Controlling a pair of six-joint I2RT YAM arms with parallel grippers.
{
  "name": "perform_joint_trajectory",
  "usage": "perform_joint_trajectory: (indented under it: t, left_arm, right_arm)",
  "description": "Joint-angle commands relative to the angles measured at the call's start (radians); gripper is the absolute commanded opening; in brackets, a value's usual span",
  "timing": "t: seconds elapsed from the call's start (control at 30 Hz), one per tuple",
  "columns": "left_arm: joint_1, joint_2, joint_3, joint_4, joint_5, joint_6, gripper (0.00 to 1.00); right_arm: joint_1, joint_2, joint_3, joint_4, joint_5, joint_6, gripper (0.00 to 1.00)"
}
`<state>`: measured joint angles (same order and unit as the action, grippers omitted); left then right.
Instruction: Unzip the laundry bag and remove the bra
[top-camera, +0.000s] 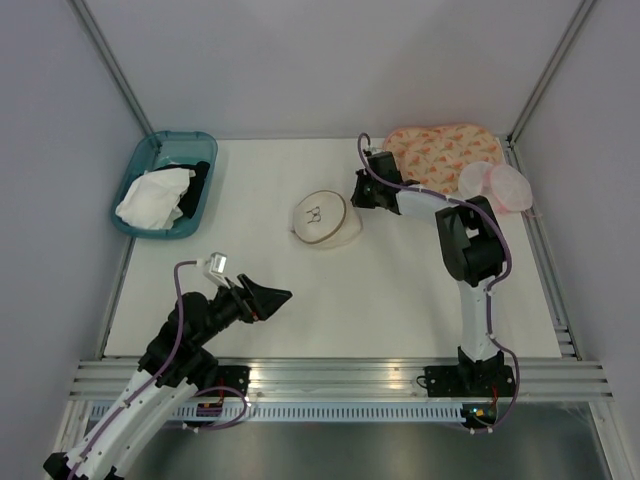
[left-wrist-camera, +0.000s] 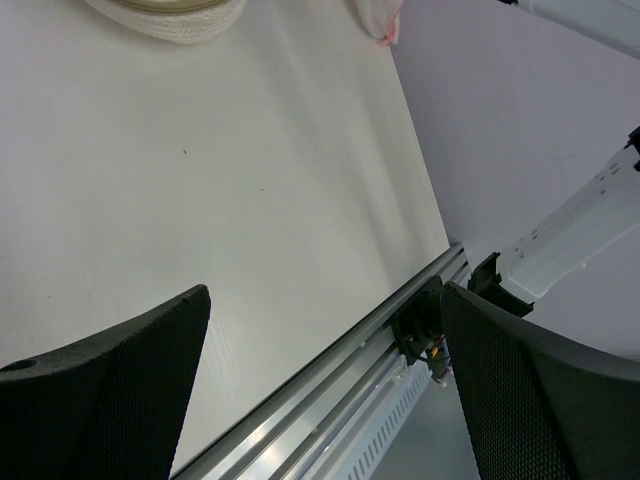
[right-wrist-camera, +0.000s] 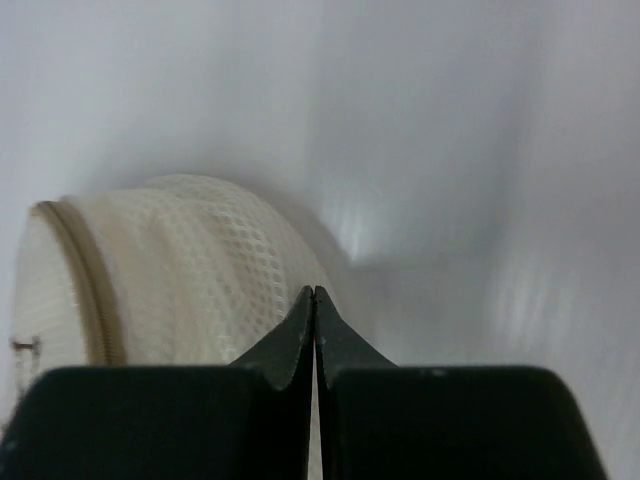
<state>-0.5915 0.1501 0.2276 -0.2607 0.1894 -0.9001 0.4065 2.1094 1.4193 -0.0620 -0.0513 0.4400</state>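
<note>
The laundry bag (top-camera: 323, 220) sits near the middle of the table (top-camera: 300, 310), a little toward the far side, its round face with the small black icon turned up and to the left, its tan rim running all the way around that face. From my right wrist I see its cream mesh dome (right-wrist-camera: 180, 265) from the side, rim at the left.

My right gripper (top-camera: 360, 190) is just beside the bag's far-right flank, its 2 fingers pressed flat together with nothing between them (right-wrist-camera: 315, 295). The tips line up over the mesh, but I cannot tell whether they touch it.

My left gripper (top-camera: 268, 298) hangs over the near part of the table, well apart from the bag, its 2 fingers spread as wide as they go and holding nothing (left-wrist-camera: 325, 295). Only the bag's lower edge (left-wrist-camera: 170, 15) shows in that wrist view.

Farther out, at the far left, 1 teal bin (top-camera: 128, 195) holds a white cloth (top-camera: 155, 197) and a black cloth (top-camera: 200, 180). At the far right lies a pink-orange patterned pad (top-camera: 440, 150), with a pale pink mesh pair (top-camera: 495, 185) against its near edge.
</note>
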Motion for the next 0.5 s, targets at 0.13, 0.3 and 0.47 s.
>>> perform_joint_trajectory:
  t: [0.13,0.3,0.47]
  left_arm:
    - [-0.002,0.040,0.055,-0.002,-0.056,0.038,1.00]
    - [-0.004,0.049,0.050,-0.005,-0.056,0.040,1.00]
    - [-0.004,0.029,0.023,-0.002,-0.059,0.027,1.00]
  right_arm:
    - [-0.028,0.041,0.172,0.014,-0.141,-0.053,0.00]
    - [-0.018,-0.181,0.049,-0.001,0.242,-0.072,0.10]
    - [0.037,-0.397,-0.123,-0.054,0.283,-0.061,0.69]
